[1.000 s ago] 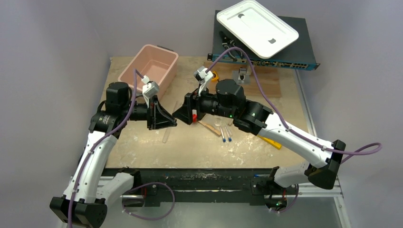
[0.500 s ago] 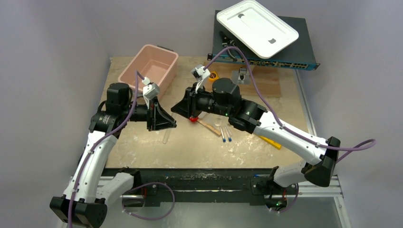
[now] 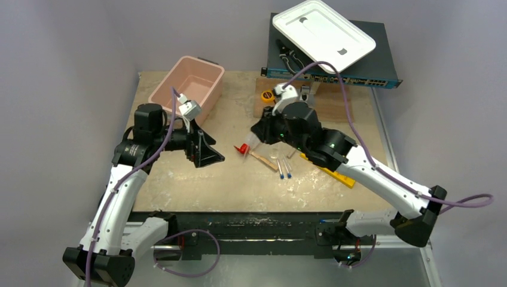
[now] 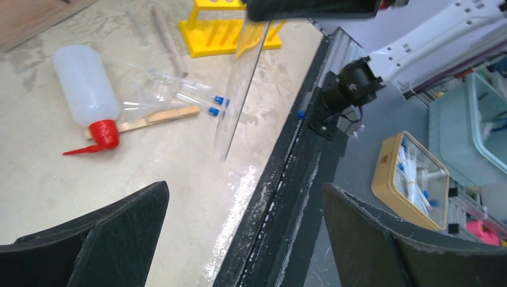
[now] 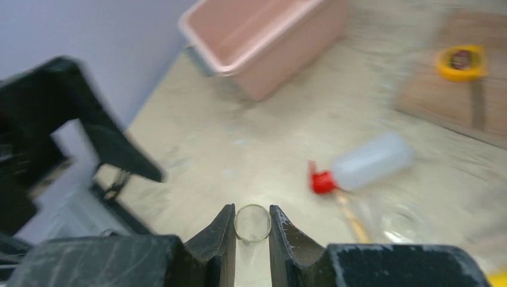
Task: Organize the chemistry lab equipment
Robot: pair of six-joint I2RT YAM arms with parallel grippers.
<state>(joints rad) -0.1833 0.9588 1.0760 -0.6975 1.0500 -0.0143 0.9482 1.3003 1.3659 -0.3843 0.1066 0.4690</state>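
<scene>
My right gripper point(image 5: 251, 207) is shut on a clear glass tube point(image 5: 252, 222), seen end-on between its fingers. In the left wrist view that tube point(image 4: 239, 89) hangs slanted above the table from the right gripper. My left gripper point(image 4: 244, 186) is open and empty high above the left half of the table, left of the tube. On the table lie the white squeeze bottle with a red nozzle point(image 4: 86, 84), thin tubes with blue tips point(image 4: 200, 98), a wooden stick point(image 4: 158, 118) and the yellow rack point(image 4: 230, 30). From above, the bottle point(image 3: 250, 143) lies just below the right gripper point(image 3: 258, 128).
A pink bin point(image 3: 188, 84) stands at the back left. A white tray point(image 3: 323, 33) rests on a black box at the back right, with black-handled pliers point(image 3: 290, 57) beside it. A yellow tape measure point(image 3: 267, 95) sits on a wooden board.
The right gripper shut on the clear tube, the left gripper opened and let it go, and the right arm swung right and back with the tube.
</scene>
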